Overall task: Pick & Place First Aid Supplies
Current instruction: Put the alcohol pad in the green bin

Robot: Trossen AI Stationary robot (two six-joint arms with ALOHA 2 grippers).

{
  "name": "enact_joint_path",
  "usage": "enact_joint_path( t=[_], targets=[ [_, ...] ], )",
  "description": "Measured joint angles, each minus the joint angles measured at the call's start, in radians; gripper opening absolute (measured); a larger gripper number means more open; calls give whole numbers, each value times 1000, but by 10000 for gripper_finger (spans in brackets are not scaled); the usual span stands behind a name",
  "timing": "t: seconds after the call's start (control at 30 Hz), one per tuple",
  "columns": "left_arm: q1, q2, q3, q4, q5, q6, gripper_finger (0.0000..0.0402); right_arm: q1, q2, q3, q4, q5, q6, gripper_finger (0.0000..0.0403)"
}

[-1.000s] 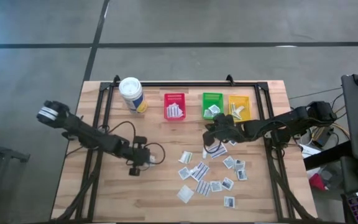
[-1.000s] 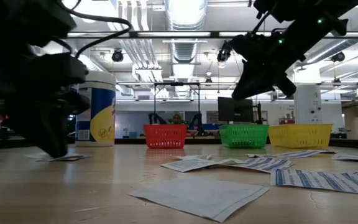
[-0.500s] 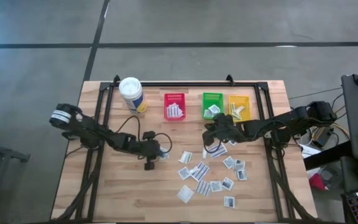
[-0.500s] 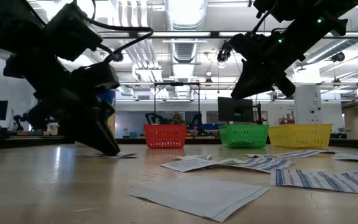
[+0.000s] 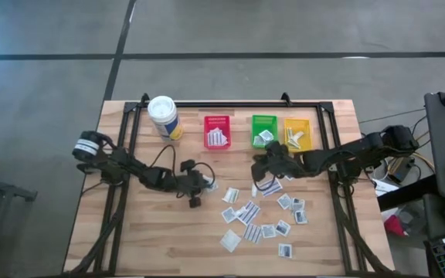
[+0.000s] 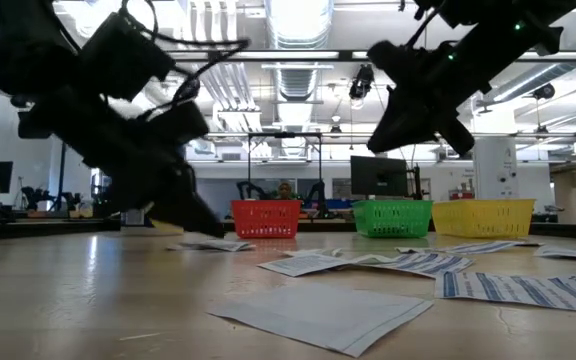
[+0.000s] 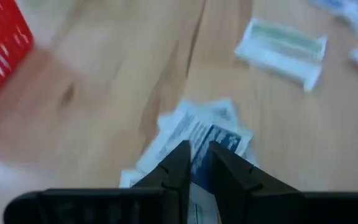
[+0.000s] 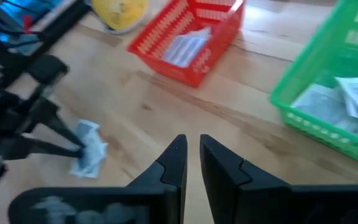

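My left gripper sits low over the middle of the table, shut on a small white first aid packet with dark-blue print. In the low view its fingertips slant down to that packet on the wood. My right gripper hangs above the table in front of the green bin, fingers shut with nothing between them. Several more packets lie flat on the table to the right of centre. My left gripper pinches the packet's near edge between its two fingers. The fingers slant down at it from the table's left. The packet's far part lies on the table; whether one packet or more is in the pinch, I cannot tell.
Red, green and yellow bins stand in a row at the far edge, each with packets inside. A white canister with a yellow label stands at the far left. An oblong packet lies just beyond the left gripper.
My left gripper has moved toward the table's right edge, staying low and tipping to a flatter slant. The packet in its fingers has slid along the table with it.
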Motion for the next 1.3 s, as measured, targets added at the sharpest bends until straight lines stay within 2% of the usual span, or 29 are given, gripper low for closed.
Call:
enact_joint_path(
  t=[0.27, 0.47, 0.57, 1.13, 1.3],
  targets=[
    [-1, -89, 26, -8, -2, 72, 64, 45, 0, 0, 138, 0, -92, 43],
    [-3, -181, 25, -203, -2, 43, 64, 59, 0, 0, 159, 0, -109, 43],
    [-4, -203, 15, -242, -2, 34, 64, 66, 0, 0, 164, 0, -107, 43],
    [-19, -96, -12, -172, 9, -11, 64, 88, 0, -2, 219, 4, -135, 43],
    [-19, -80, -12, -175, 7, -20, 64, 89, 58, -3, 267, 4, -135, 43]
  ],
)
